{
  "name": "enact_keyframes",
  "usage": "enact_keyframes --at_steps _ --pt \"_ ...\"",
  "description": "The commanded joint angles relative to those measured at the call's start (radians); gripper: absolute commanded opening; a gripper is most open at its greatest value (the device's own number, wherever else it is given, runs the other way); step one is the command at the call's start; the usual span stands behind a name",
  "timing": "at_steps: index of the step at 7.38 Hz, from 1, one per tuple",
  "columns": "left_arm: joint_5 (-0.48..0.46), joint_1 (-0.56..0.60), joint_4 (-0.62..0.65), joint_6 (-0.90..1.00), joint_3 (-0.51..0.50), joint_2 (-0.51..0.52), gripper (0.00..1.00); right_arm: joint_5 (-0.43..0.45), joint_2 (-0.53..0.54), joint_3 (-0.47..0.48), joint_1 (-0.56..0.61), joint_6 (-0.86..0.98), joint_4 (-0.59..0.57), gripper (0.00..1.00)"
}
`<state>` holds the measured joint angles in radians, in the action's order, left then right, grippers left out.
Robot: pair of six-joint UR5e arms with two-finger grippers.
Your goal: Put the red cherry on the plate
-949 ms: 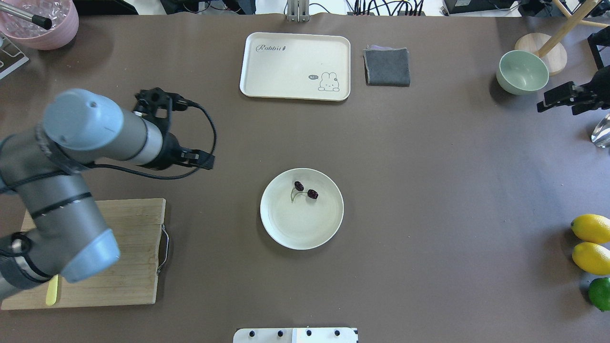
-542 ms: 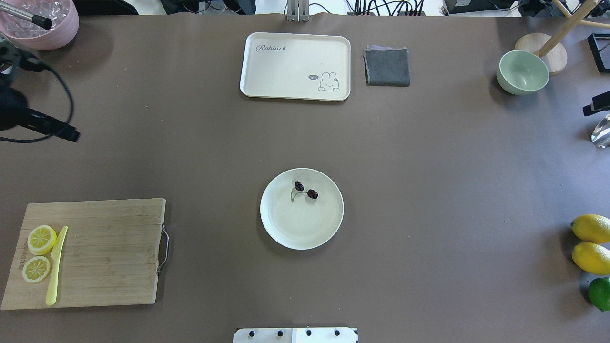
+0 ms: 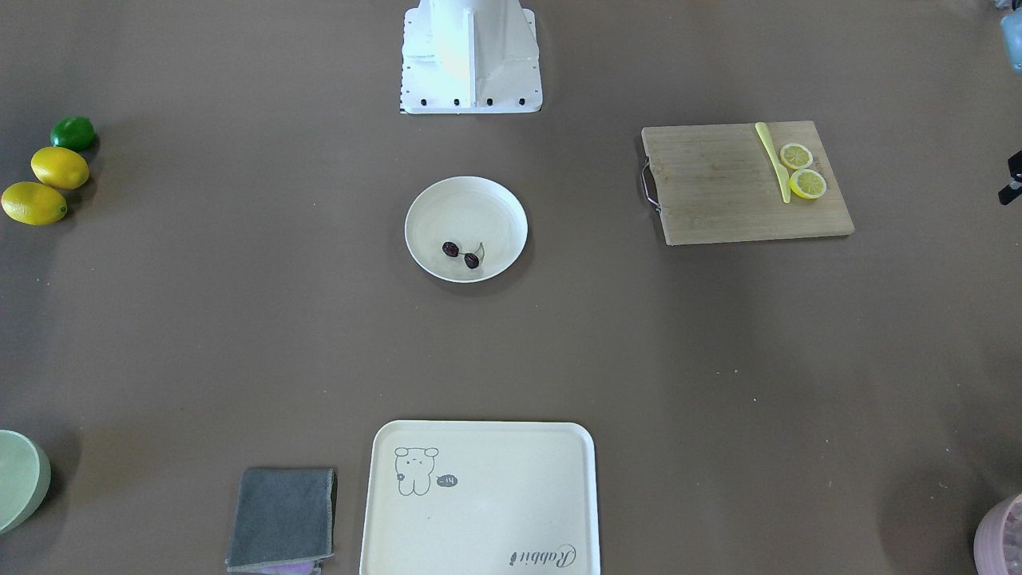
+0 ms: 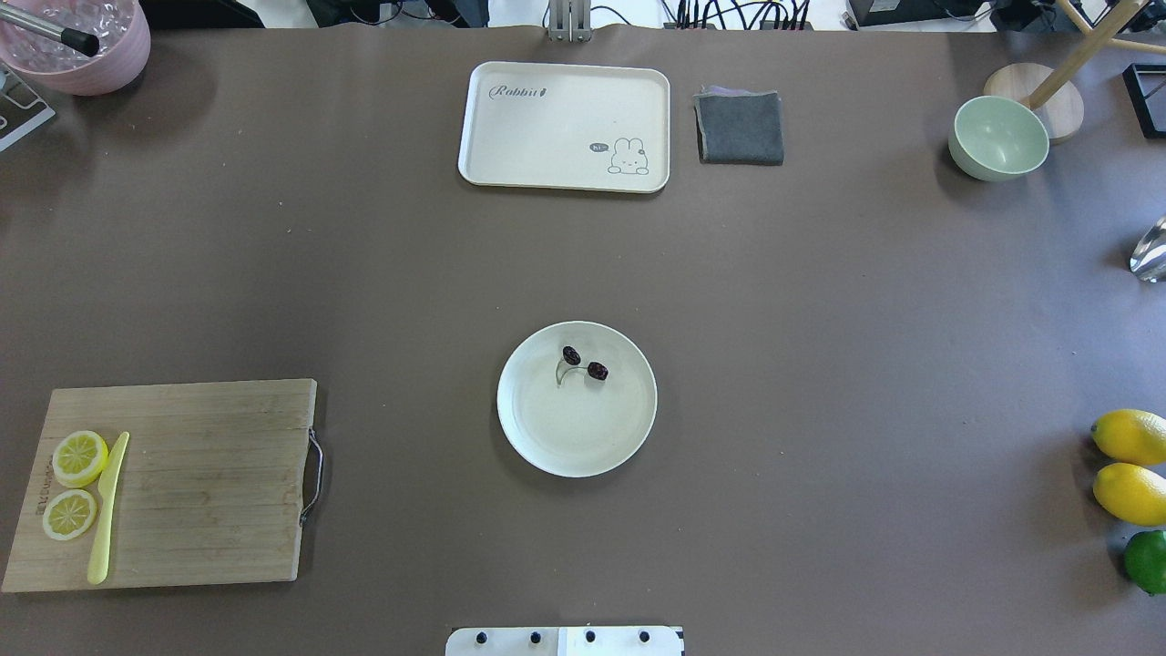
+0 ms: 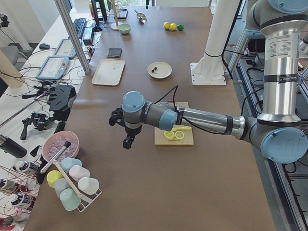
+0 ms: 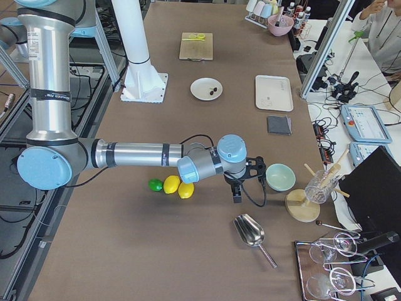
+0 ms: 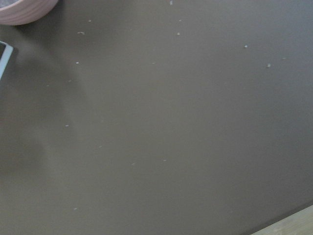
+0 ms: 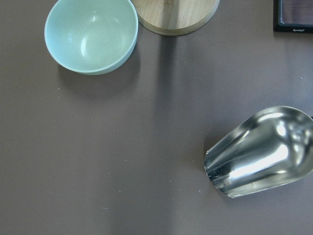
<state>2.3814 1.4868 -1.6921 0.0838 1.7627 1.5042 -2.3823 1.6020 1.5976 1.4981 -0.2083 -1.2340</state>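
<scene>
The red cherry (image 4: 583, 363), two dark maroon fruits on a pale green stem, lies inside the round cream plate (image 4: 574, 437) at mid-table, toward its far side. The front-facing view shows the same: cherry (image 3: 461, 254) on the plate (image 3: 463, 200). No arm appears in the overhead view. My left gripper (image 5: 128, 140) hovers over bare table off the table's left end, far from the plate (image 5: 159, 70). Beside the green bowl hangs my right gripper (image 6: 237, 192), also far from the plate (image 6: 206, 88). I cannot tell whether either one is open or shut.
A wooden cutting board (image 4: 182, 483) with two lemon slices and a yellow knife sits front left. At the back are a cream tray (image 4: 565, 126) and grey cloth (image 4: 740, 128). Green bowl (image 8: 90, 34), metal scoop (image 8: 259, 152) and lemons (image 4: 1130, 465) lie right.
My left arm has pulled back off the overhead view's left edge, uncovering the cutting board. The right gripper has slid out past the right edge. Cherry and plate have not moved.
</scene>
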Motion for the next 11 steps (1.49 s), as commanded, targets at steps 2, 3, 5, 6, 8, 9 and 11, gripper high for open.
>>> enact_keyframes --at_steps 2,3,5,6,8,9,11 --pt "0.013 0.038 0.062 0.021 -0.028 -0.007 0.98 -0.003 0.012 -0.013 0.047 0.082 -0.039 1.0" --pt "0.013 0.041 0.063 0.019 -0.031 -0.007 0.98 -0.003 0.009 -0.013 0.047 0.082 -0.039 1.0" --pt "0.013 0.053 0.058 0.024 -0.043 -0.019 0.98 -0.003 0.01 -0.013 0.045 0.079 -0.038 1.0" --pt "0.013 0.078 0.058 0.027 -0.045 -0.024 0.98 -0.003 0.012 -0.013 0.045 0.079 -0.038 1.0" --pt "0.012 0.081 0.057 0.021 -0.057 -0.042 0.98 -0.005 0.021 -0.005 0.045 0.079 -0.035 1.0" --pt "0.012 0.081 0.058 0.019 -0.055 -0.042 0.98 -0.006 0.027 -0.004 0.045 0.082 -0.033 1.0" --pt "0.01 0.081 0.06 0.021 -0.063 -0.044 0.98 -0.005 0.015 -0.005 0.044 0.079 -0.032 1.0"
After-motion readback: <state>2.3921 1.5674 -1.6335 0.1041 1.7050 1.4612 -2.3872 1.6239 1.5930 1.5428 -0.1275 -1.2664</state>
